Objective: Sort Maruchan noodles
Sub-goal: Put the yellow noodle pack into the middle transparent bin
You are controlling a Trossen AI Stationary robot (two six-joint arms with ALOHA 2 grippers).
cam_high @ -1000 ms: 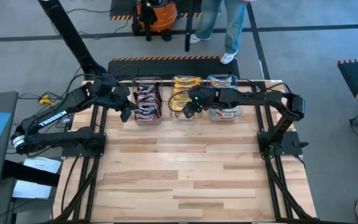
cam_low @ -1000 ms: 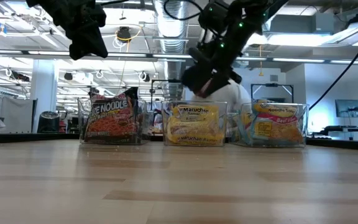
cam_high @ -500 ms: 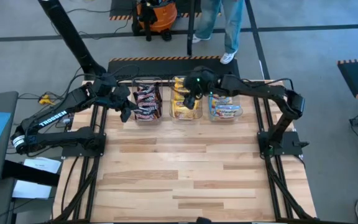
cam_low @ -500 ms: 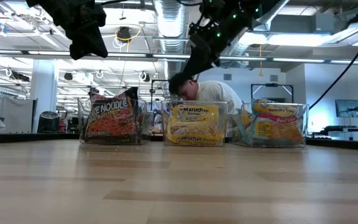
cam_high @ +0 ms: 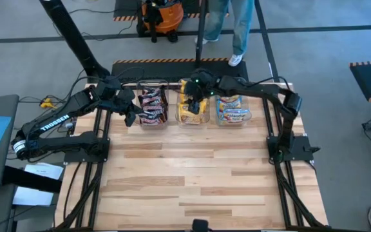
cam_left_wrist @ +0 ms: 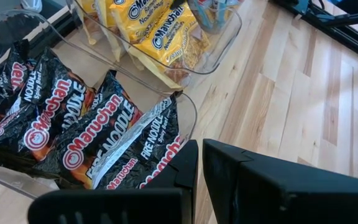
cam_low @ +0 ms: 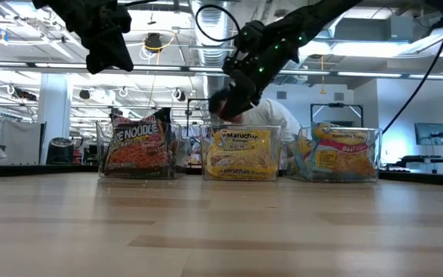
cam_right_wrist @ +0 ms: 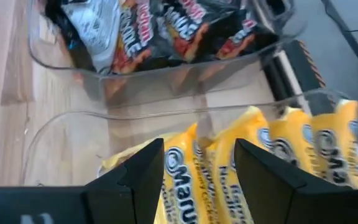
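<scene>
Workshop floor beyond the far edge of the bench [cam_high: 192,187], with a person's legs [cam_high: 234,26] standing there and an orange shop vacuum [cam_high: 161,14] beside them. Wooden bench top bare across its near and middle parts.

Three clear tubs in a row at the far edge:
- left tub [cam_high: 152,105]: dark maroon-black packets [cam_left_wrist: 86,134], several, stacked
- middle tub [cam_high: 192,108]: yellow packets [cam_right_wrist: 272,168], standing on edge
- right tub [cam_high: 232,108]: light blue and pink packets [cam_low: 337,154]

Each tub shows one colouring only, as far as visible. No loose packet seen on the bench in any view.

Right end effector [cam_high: 192,103]: over the middle tub, fingers partly open, nothing between them; wrist view looks down past them onto the yellow packets.

Left end effector [cam_high: 131,115]: just beside the left tub on its outer side, raised above the bench; fingers closed together, holding nothing.

Judgement on progress: sort appears complete or very nearly so, since all visible Maruchan noodles sit in tubs by colour. Remaining, if anything: clearing the right arm from the middle tub and parking both arms. Cannot rule out a packet hidden behind the tubs
</scene>
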